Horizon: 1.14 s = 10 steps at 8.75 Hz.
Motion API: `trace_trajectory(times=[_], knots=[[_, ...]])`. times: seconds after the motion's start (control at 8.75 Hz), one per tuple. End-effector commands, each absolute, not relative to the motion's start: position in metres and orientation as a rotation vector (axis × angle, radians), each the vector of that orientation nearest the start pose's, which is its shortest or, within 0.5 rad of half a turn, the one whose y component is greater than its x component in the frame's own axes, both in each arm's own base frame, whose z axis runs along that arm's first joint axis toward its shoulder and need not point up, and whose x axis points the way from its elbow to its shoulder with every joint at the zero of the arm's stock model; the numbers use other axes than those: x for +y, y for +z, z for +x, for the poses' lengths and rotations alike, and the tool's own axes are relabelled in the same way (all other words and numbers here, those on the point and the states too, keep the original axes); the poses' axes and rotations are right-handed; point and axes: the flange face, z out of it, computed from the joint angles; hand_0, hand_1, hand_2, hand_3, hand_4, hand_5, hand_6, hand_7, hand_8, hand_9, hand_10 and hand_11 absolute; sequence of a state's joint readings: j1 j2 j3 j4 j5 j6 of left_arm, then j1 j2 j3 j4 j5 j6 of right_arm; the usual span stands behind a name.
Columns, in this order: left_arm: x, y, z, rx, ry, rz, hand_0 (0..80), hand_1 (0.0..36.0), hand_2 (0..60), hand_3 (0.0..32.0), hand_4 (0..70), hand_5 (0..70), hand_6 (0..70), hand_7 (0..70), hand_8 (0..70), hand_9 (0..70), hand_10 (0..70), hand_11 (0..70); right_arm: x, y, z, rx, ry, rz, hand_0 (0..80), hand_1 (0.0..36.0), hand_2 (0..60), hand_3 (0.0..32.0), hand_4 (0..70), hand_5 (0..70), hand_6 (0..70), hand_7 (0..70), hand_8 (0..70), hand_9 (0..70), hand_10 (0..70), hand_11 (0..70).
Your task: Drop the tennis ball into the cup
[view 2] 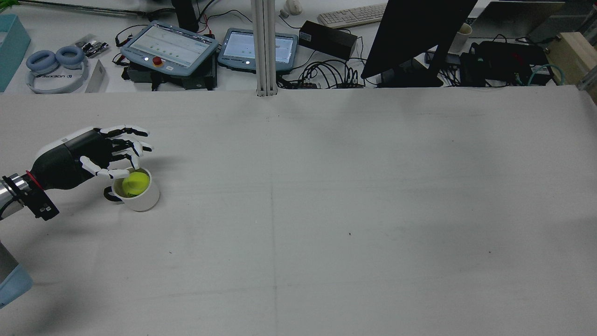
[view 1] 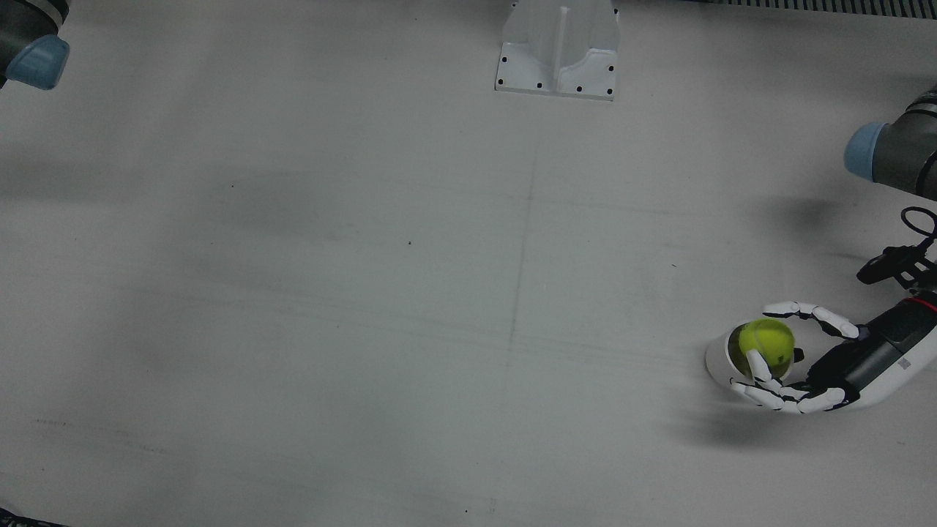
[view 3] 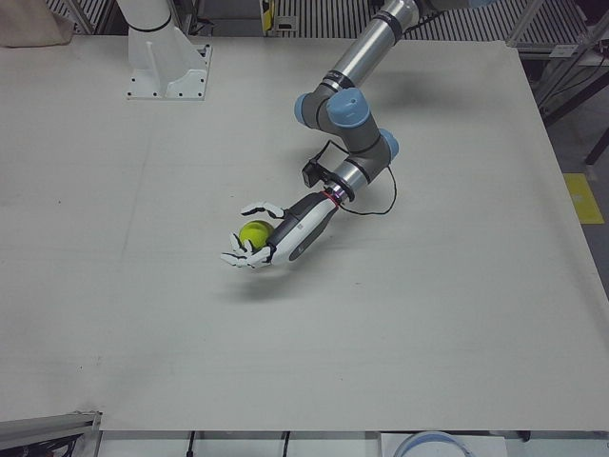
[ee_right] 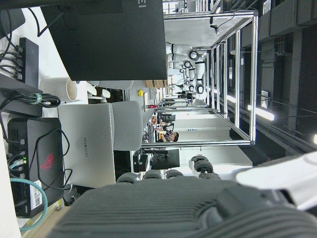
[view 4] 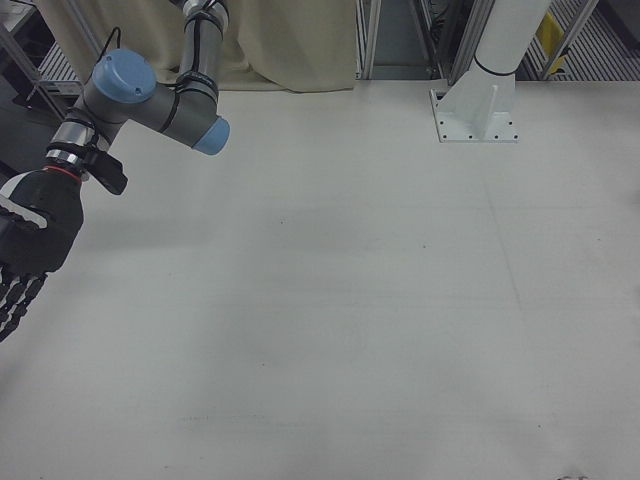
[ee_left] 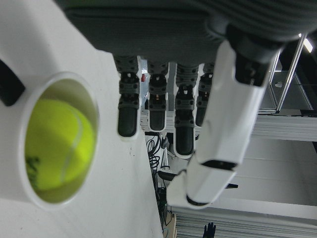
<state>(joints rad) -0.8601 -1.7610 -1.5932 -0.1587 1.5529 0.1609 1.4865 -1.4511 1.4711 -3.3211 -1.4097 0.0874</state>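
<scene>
A yellow-green tennis ball [view 1: 766,344] sits inside a white cup [view 1: 719,360] that stands upright well in from the table's edges, on the robot's left side. The rear view shows the ball [view 2: 135,182] in the cup [view 2: 145,199] too. My left hand [view 1: 842,362] hovers just over the cup's mouth, its fingers spread apart and holding nothing. The left hand view shows the ball [ee_left: 54,144] resting low in the cup [ee_left: 62,77], with the fingers [ee_left: 126,111] clear of it. My right hand [view 4: 28,250] hangs at the far side of the table, fingers extended, empty.
A white arm pedestal [view 1: 558,51] is bolted at the table's robot side. In the rear view, tablets [view 2: 170,46], a monitor [view 2: 410,37] and cables lie beyond the table's far edge. The left arm's elbow [view 3: 343,114] reaches over the table.
</scene>
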Motion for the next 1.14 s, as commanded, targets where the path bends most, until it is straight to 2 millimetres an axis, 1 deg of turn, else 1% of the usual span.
trace_trajectory(times=[0.0,0.11,0.23,0.34,0.46,0.57,0.69,0.8,0.91,1.03], knots=[[-0.538,0.553,0.284,2.193,-1.412,-0.605,80.0,36.0,53.4,0.0,21.5,20.9,40.5,36.3,23.7,27.3,30.8,47.5,-0.535,0.691,0.105,1.975,-2.304,-0.017,0.0,0.0,0.0,0.0,0.0,0.0,0.0,0.0,0.0,0.0,0.0,0.0],[-0.541,0.546,0.278,2.211,-1.410,-0.601,80.0,36.0,57.8,0.0,21.3,21.9,46.7,35.1,24.8,26.8,30.8,47.4,-0.535,0.691,0.105,1.973,-2.306,-0.017,0.0,0.0,0.0,0.0,0.0,0.0,0.0,0.0,0.0,0.0,0.0,0.0],[-0.565,0.539,0.223,2.260,-1.457,-0.502,80.0,36.0,59.5,0.0,21.5,22.8,51.1,34.7,25.7,26.8,30.9,47.7,-0.535,0.691,0.105,1.973,-2.306,-0.017,0.0,0.0,0.0,0.0,0.0,0.0,0.0,0.0,0.0,0.0,0.0,0.0],[-0.582,0.546,0.173,2.282,-1.518,-0.398,80.0,36.0,60.0,0.0,22.1,23.6,55.3,34.1,26.6,26.8,30.9,47.5,-0.535,0.691,0.105,1.975,-2.304,-0.017,0.0,0.0,0.0,0.0,0.0,0.0,0.0,0.0,0.0,0.0,0.0,0.0],[-0.599,0.561,0.118,2.300,-1.589,-0.278,80.0,36.0,60.0,0.0,23.6,22.8,51.3,35.7,25.8,26.9,31.0,47.8,-0.535,0.691,0.105,1.973,-2.306,-0.017,0.0,0.0,0.0,0.0,0.0,0.0,0.0,0.0,0.0,0.0,0.0,0.0],[-0.605,0.570,0.064,2.305,-1.657,-0.176,80.0,36.0,60.0,0.0,24.3,22.3,49.1,36.3,24.9,26.5,30.6,47.2,-0.535,0.691,0.105,1.973,-2.306,-0.017,0.0,0.0,0.0,0.0,0.0,0.0,0.0,0.0,0.0,0.0,0.0,0.0],[-0.607,0.574,0.016,2.317,-1.691,-0.090,80.0,36.0,60.0,0.0,24.6,22.0,46.9,35.6,24.3,26.1,30.9,47.6,-0.535,0.691,0.105,1.973,-2.306,-0.017,0.0,0.0,0.0,0.0,0.0,0.0,0.0,0.0,0.0,0.0,0.0,0.0],[-0.607,0.581,-0.019,2.316,-1.730,-0.027,80.0,36.0,60.0,0.0,25.2,24.0,55.5,34.2,26.3,26.1,31.6,48.6,-0.535,0.691,0.105,1.975,-2.304,-0.017,0.0,0.0,0.0,0.0,0.0,0.0,0.0,0.0,0.0,0.0,0.0,0.0],[-0.606,0.594,-0.036,2.300,-1.765,0.014,80.0,36.0,60.0,0.0,26.2,23.2,49.6,36.4,25.4,26.9,32.2,49.5,-0.535,0.691,0.105,1.973,-2.306,-0.017,0.0,0.0,0.0,0.0,0.0,0.0,0.0,0.0,0.0,0.0,0.0,0.0],[-0.604,0.598,-0.043,2.297,-1.776,0.028,80.0,36.0,60.0,0.0,26.8,25.8,62.6,35.0,28.2,26.9,33.0,50.6,-0.535,0.691,0.105,1.975,-2.304,-0.017,0.0,0.0,0.0,0.0,0.0,0.0,0.0,0.0,0.0,0.0,0.0,0.0]])
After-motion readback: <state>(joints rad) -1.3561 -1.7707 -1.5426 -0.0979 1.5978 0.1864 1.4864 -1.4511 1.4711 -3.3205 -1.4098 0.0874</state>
